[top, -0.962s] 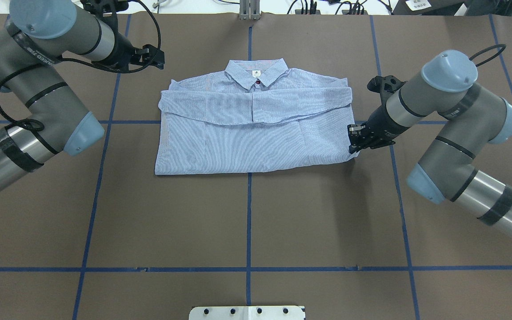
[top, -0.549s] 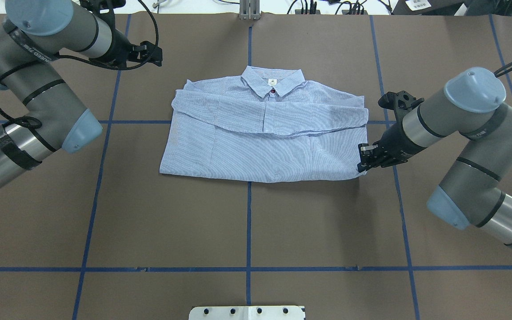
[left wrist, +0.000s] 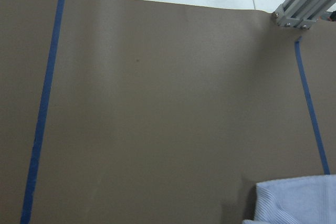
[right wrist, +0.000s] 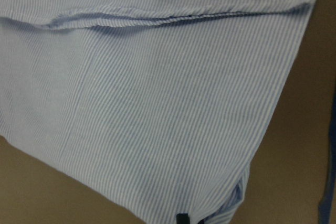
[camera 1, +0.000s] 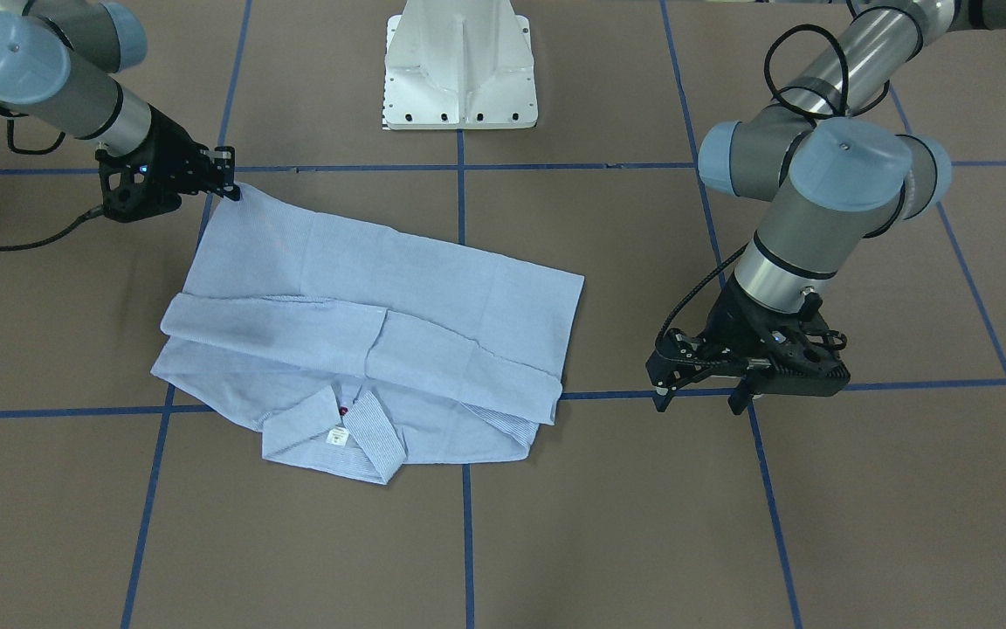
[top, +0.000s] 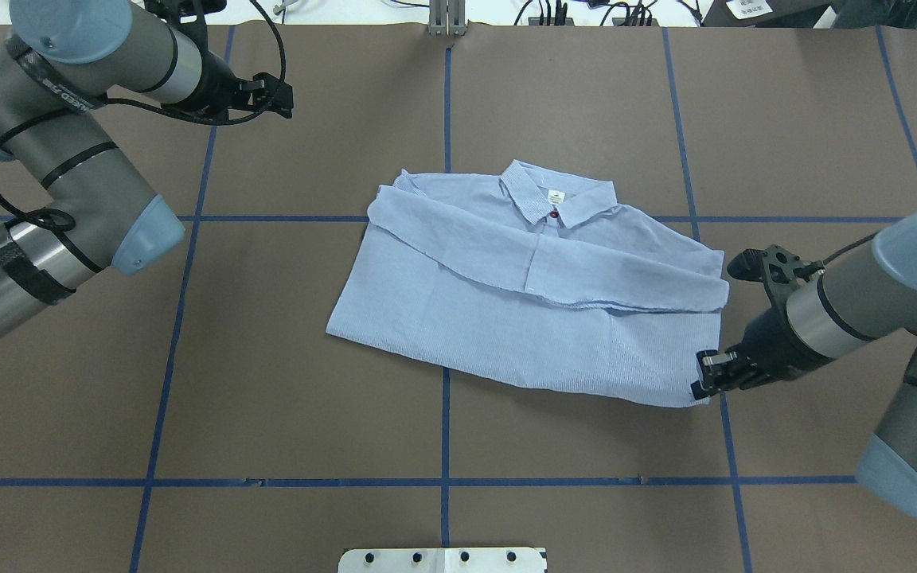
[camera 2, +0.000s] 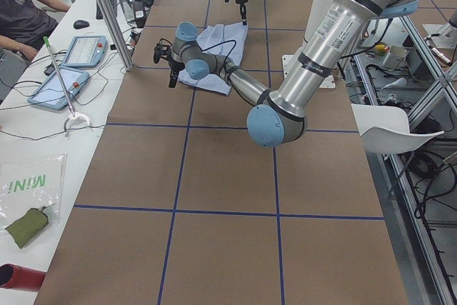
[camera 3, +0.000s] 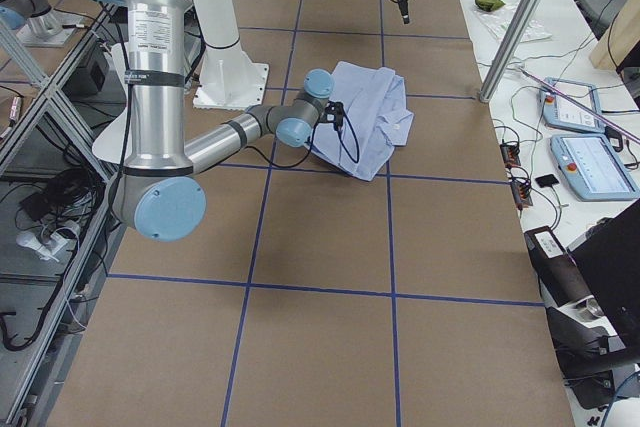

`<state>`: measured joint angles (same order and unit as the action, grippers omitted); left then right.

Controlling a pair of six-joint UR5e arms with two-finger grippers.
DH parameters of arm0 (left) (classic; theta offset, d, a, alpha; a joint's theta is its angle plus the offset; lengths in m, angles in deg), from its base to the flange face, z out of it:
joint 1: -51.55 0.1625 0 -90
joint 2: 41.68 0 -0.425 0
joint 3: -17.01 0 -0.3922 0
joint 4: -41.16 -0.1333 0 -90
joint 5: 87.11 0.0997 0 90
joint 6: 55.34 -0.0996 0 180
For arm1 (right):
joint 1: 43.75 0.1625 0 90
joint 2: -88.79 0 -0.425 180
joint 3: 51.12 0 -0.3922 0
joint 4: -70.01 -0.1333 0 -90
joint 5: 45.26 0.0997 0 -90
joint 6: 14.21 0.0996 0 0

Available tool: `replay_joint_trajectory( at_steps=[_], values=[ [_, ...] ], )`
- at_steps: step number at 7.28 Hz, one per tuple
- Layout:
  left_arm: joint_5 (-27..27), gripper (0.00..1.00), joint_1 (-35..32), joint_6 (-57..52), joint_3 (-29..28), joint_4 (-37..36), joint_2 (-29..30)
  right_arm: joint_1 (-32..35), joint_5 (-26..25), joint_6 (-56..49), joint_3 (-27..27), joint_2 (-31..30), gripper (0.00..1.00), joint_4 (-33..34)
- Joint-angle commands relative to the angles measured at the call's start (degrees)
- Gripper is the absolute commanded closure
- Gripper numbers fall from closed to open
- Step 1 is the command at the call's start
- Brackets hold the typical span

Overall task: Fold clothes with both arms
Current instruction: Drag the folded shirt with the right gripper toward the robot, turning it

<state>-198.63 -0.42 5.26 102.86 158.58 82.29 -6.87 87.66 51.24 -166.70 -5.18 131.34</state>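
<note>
Partly folded shirt held at one corner by the right arm.

The shirt is laid flat and askew near the middle of the bench, with its collar turned away from the robot and a sleeve folded across the chest. Its near right-hand corner is pinched between the closed right fingers, a little above the bench, presumably so that the whole garment can be slid or turned without the folds being disturbed. The left fingers are held apart and empty, well clear of the cloth, apparently so that the shirt is not obstructed. Further folding is judged to remain.
</note>
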Motion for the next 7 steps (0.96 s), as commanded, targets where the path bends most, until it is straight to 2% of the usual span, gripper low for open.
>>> replay_joint_trajectory(
  at_steps=[1,3,4,5,6,7],
  values=[
    [0.0,0.01,0.0,0.0,0.0,0.0,0.0,-6.1,2.6,3.4,-5.1,-6.7,1.00,-0.2],
    [0.1,0.01,0.0,0.4,0.2,0.1,-0.1,-11.4,4.6,6.9,-7.0,-8.0,1.00,-0.2],
    [0.0,0.01,0.0,0.4,0.3,0.1,-0.1,-11.9,4.7,8.3,-6.9,-7.9,0.45,-0.2],
    [-0.4,0.01,0.4,0.5,1.4,0.1,-0.1,-11.9,4.7,8.8,-7.2,-7.1,0.00,-0.2],
    [-0.6,0.01,1.4,0.9,3.5,0.1,-0.4,-10.0,4.2,8.8,-6.9,-5.2,0.00,-0.2],
    [-1.7,0.01,4.9,3.5,7.3,0.2,-2.8,-3.2,4.3,8.8,-6.8,-1.7,0.00,-0.2]
  ],
)
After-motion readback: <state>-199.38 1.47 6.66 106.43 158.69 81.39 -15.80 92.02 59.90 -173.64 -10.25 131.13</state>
